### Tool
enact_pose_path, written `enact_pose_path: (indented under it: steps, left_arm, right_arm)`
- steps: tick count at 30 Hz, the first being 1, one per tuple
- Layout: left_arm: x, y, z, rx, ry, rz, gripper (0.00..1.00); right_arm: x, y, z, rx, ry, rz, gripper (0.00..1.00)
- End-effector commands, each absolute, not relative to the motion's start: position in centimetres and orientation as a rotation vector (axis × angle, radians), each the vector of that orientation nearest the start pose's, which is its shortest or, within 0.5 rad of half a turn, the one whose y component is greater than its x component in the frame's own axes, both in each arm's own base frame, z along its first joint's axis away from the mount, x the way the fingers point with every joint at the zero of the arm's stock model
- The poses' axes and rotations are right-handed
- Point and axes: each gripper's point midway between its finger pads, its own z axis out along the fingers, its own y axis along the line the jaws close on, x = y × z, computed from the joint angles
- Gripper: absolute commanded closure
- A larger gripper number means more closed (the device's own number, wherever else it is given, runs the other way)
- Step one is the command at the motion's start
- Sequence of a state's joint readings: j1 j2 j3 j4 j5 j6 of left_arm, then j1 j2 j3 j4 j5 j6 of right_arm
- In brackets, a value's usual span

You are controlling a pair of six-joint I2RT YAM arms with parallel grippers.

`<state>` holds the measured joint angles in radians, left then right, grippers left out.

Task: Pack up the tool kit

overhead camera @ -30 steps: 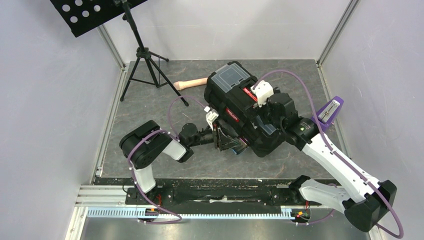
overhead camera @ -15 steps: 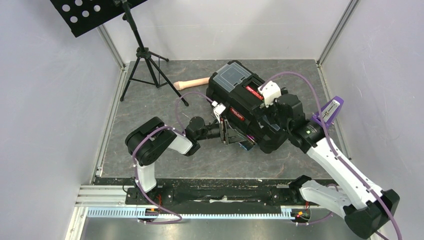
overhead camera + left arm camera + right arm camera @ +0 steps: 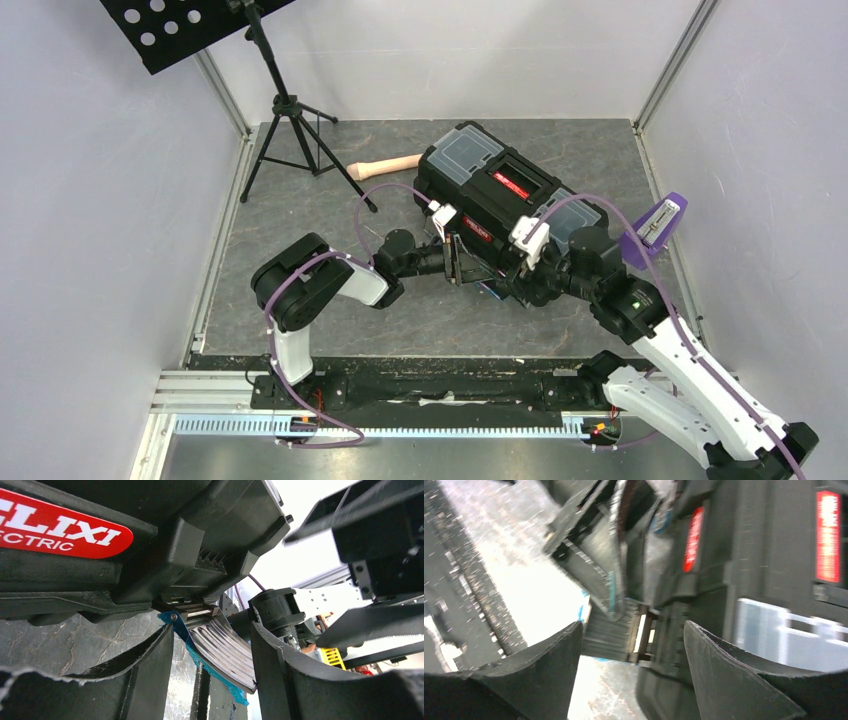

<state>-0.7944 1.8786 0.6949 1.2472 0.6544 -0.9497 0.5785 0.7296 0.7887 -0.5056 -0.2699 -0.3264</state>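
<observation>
We see the black toolbox (image 3: 478, 192) lying on the table (image 3: 300, 240), right of centre and towards the far side, with its red label on top. Our left hand (image 3: 212, 670) is at its near-left side, fingers apart, with a blue-edged ribbed object (image 3: 220, 652) showing in the gap between them. Our right hand (image 3: 631, 630) faces the same object from the near right, fingers also apart, though that view is blurred.

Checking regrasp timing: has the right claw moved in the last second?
Yes: the right claw came off the toolbox top toward the arm bases, farther from the beige handle.
</observation>
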Motion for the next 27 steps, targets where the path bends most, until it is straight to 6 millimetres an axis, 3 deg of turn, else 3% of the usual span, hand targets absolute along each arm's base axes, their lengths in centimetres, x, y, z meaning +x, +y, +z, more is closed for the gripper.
enact_pose_path:
  steps: [1, 5, 9, 19, 22, 25, 27]
  left_arm:
    - [20.6, -42.0, 20.7, 0.563, 1.576, -1.873, 0.38]
    - [20.7, -42.2, 20.5, 0.56, 1.587, -1.87, 0.38]
    - [20.8, -42.3, 20.5, 0.56, 1.591, -1.868, 0.38]
    - [20.9, -42.3, 20.6, 0.557, 1.598, -1.864, 0.38]
    - [21.0, -42.4, 20.7, 0.557, 1.596, -1.864, 0.38]
    - [21.0, -42.4, 21.0, 0.557, 1.593, -1.865, 0.38]
    - [21.1, -42.4, 21.2, 0.552, 1.591, -1.863, 0.38]
  right_arm:
    - [17.1, 20.0, 20.4, -1.192, 1.711, 0.65, 0.27]
    - [16.2, 20.4, 19.4, -1.216, 1.718, 0.688, 0.42]
    - [15.7, 20.4, 17.6, -1.235, 1.768, 0.701, 0.44]
    - [17.6, 19.3, 15.4, -1.158, 1.878, 0.564, 0.6]
    - [18.2, 18.8, 15.5, -1.124, 1.892, 0.513, 0.75]
    - [18.8, 18.5, 16.3, -1.086, 1.875, 0.483, 0.98]
    - [18.9, 18.6, 16.9, -1.078, 1.863, 0.486, 1.0]
